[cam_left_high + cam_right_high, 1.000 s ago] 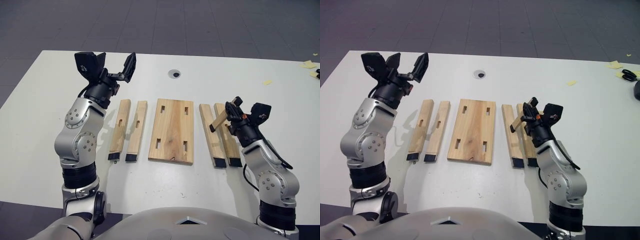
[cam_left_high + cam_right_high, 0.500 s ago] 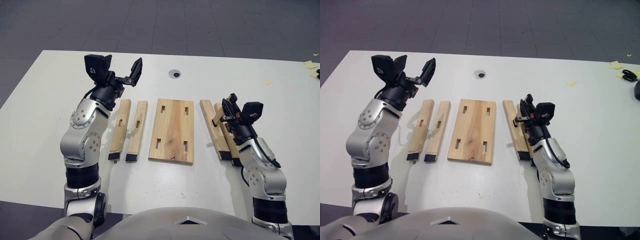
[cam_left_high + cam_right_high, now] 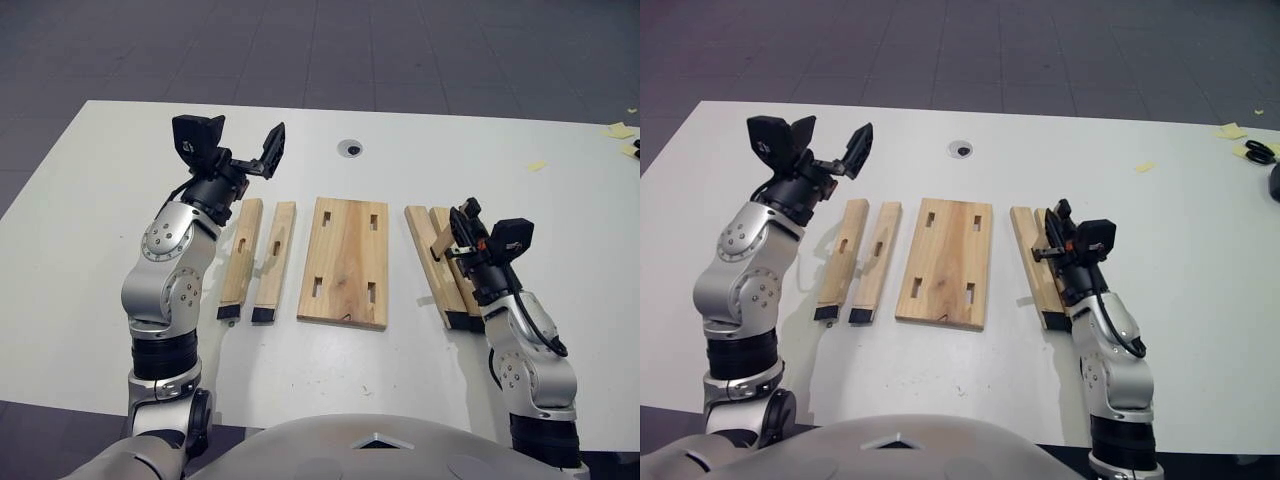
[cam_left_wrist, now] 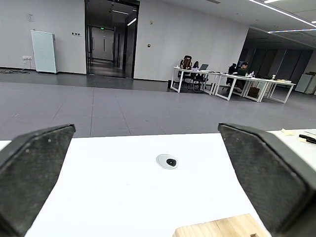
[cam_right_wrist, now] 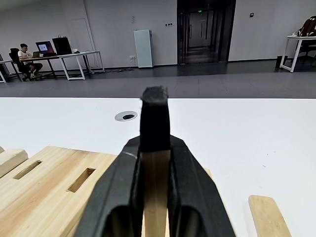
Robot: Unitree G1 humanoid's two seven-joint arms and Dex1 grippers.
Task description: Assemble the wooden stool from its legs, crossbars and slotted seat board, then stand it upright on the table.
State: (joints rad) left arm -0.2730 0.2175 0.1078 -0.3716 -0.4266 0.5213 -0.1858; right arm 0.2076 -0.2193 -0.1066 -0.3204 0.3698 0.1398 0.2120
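Observation:
The slotted seat board (image 3: 345, 260) lies flat mid-table. Two slotted legs (image 3: 256, 258) lie side by side to its left, and two more legs (image 3: 440, 268) to its right. My left gripper (image 3: 232, 150) is raised over the far ends of the left legs, open and empty, its pads (image 4: 34, 173) wide apart. My right gripper (image 3: 458, 228) hovers just above the right legs, shut on a short crossbar (image 5: 155, 197) with a black end cap. In the right wrist view the seat board (image 5: 54, 185) sits beside the held crossbar.
A round cable grommet (image 3: 349, 148) is set in the white table (image 3: 560, 230) beyond the seat board. Yellow paper scraps (image 3: 618, 129) lie at the far right corner. Bare tabletop stretches to the far left and along the near edge.
My right gripper has swung the crossbar from a slanted pose to more upright and settled low over the right legs. My left gripper has shifted inward toward the left legs, still open.

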